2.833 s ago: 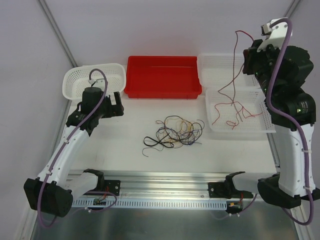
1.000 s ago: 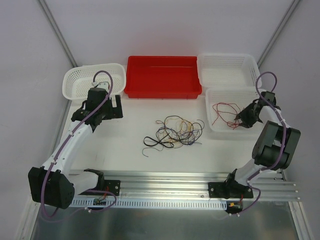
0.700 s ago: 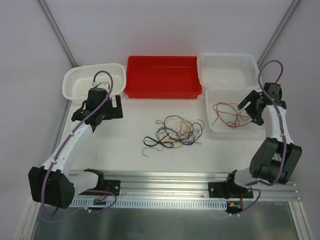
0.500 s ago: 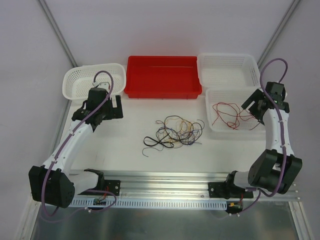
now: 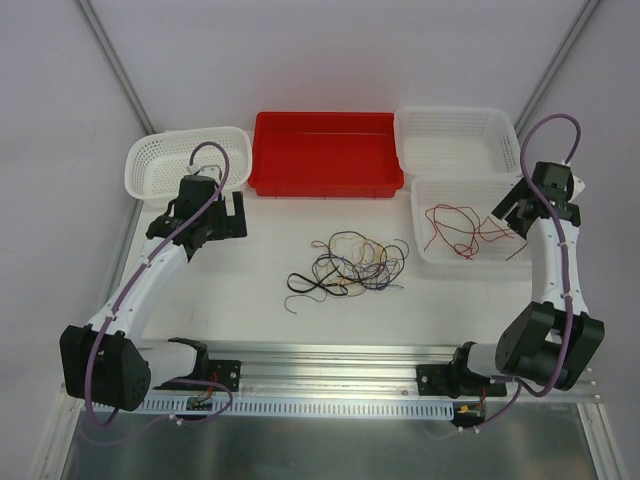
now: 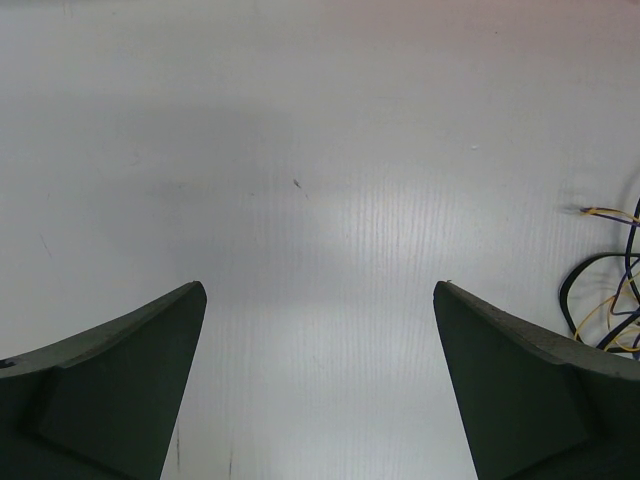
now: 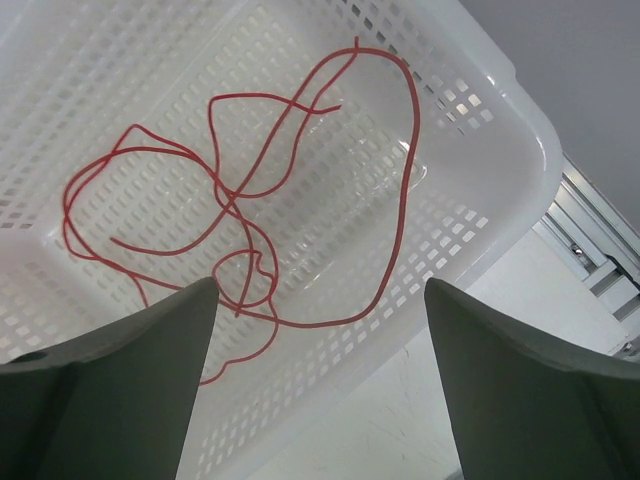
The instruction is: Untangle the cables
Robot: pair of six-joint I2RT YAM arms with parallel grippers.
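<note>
Cables (image 5: 350,268) thin, curly: black, purple, yellow strands knotted at centre; several red cables (image 5: 465,228) loose in near right basket (image 5: 420,250). White baskets (image 5: 150,160) three, red bin (image 5: 325,150) one. Left gripper (image 6: 320,290), right gripper (image 7: 320,285) spread wide, empty.

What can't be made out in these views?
- Top view: the cable tangle is too small to count wires or trace crossings.
- Left wrist view: the right edge cuts that tangle off.
- Right wrist view: the lower loop of a red cable passes behind a finger of the right gripper.
</note>
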